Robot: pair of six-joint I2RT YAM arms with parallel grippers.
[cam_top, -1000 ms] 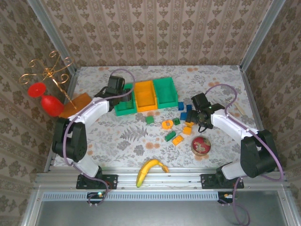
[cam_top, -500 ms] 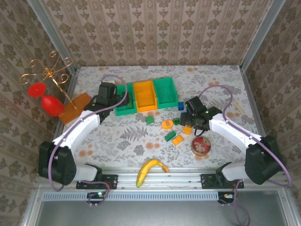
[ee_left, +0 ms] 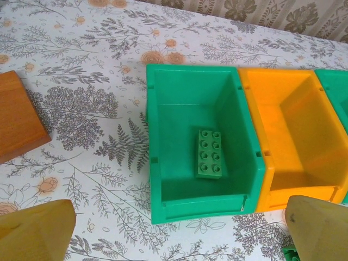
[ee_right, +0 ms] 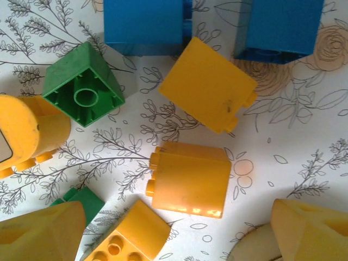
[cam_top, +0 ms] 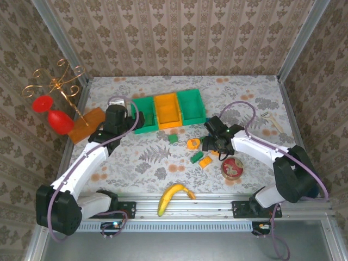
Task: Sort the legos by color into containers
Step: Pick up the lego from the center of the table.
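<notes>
The containers stand in a row at the back: a green bin (cam_top: 143, 114), an orange bin (cam_top: 167, 110) and another green bin (cam_top: 191, 106). A green lego (ee_left: 209, 153) lies flat in the left green bin (ee_left: 163, 163). My left gripper (cam_top: 130, 123) (ee_left: 179, 239) hovers open and empty just left of that bin. My right gripper (cam_top: 211, 143) (ee_right: 175, 231) is open above the loose legos, with an orange lego (ee_right: 190, 179) lying on the table between its fingers, untouched. Around it lie blue legos (ee_right: 144, 24), a green one (ee_right: 83, 84) and more orange ones (ee_right: 209, 84).
A round red-rimmed tin (cam_top: 232, 168) sits just right of the lego pile. A banana (cam_top: 175, 194) lies at the near edge. A flat orange board (cam_top: 87, 124) (ee_left: 16, 122) lies left of the bins, next to a red glass (cam_top: 60, 120) and a gold stand (cam_top: 57, 84).
My left gripper opened and drew back from the left green bin, leaving the green lego inside. My right gripper moved left and nearer, over the orange legos.
</notes>
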